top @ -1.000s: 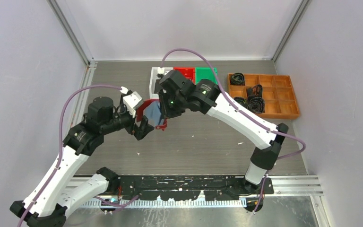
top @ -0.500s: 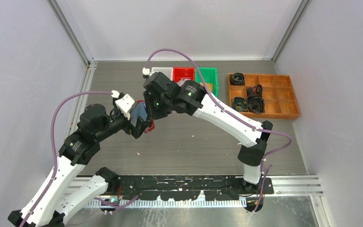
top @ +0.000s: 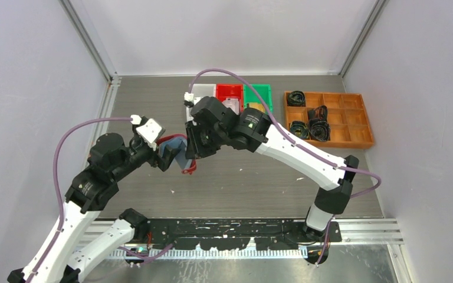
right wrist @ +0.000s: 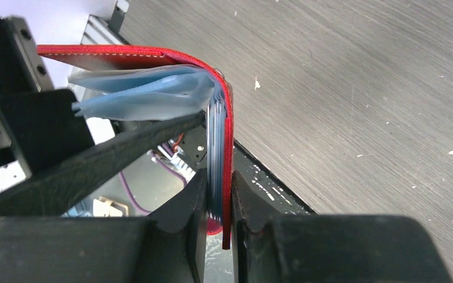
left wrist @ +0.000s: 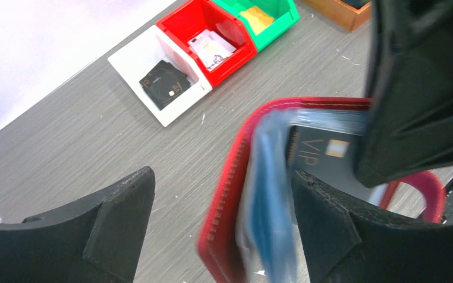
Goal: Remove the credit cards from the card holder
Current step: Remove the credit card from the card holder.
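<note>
Right tool [right wrist: 219,184] nearly closed, pinching one red cover of the card holder [right wrist: 124,56] together with the pale blue pocket pages behind it. Holder hangs open, bent at the spine, in the air above the tabletop [top: 259,177], left of centre. Left tool [left wrist: 223,194] spread wide, gripping nothing, a finger on either side of the holder's free half; one finger [right wrist: 94,168] lies right against the blue pages. Dark card [left wrist: 321,158] marked VIP sits in an inner pocket, partly hidden by the right tool.

Beyond the holder, toward the back wall: white bin [left wrist: 131,59] with a black card [left wrist: 165,85], red bin [left wrist: 180,20] with a pale card [left wrist: 209,47], green bin [left wrist: 280,20] with a yellow-orange piece [left wrist: 256,16]. Orange tray [top: 330,143] farther right, dark coiled things [top: 317,127] in some compartments.

Room: bare tabletop on the near side and to the right of the tools. Tools crowd each other, nose to nose.

Pose: right arm reaches from its near-right base diagonally across to the left, wrist bent down. Left arm rises from the near-left corner, forearm pointing right at the holder.
</note>
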Motion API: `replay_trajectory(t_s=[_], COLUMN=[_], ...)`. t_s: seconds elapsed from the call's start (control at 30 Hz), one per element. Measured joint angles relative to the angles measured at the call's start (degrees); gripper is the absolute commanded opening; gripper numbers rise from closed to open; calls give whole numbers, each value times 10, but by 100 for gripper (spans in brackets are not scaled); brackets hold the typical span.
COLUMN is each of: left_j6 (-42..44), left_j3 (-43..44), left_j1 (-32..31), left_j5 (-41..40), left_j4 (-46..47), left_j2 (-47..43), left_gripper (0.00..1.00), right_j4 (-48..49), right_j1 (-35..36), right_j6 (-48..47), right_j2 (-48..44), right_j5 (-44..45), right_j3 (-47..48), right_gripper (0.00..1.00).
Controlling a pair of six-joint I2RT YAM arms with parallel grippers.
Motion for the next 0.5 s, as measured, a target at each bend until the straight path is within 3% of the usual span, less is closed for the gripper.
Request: replay_trajectory(t_s=[0.2,0.4,0.5], left_j6=[3,12,15], left_j3=[13,99,151], left_j1=[0,0,0], left_j5=[-5,118,183], left_j4=[-19,-114,-166], left_j2=[3,19,37], left_gripper=[58,43,31], right_j4=[59,128,166], right_j1=[0,0,0], right_j6=[-9,-40,-61], right_j2=[-68,-151,-181], right_j5=[-46,-103,-135], right_j3=[-90,-180,-211], right_gripper=[1,1,0])
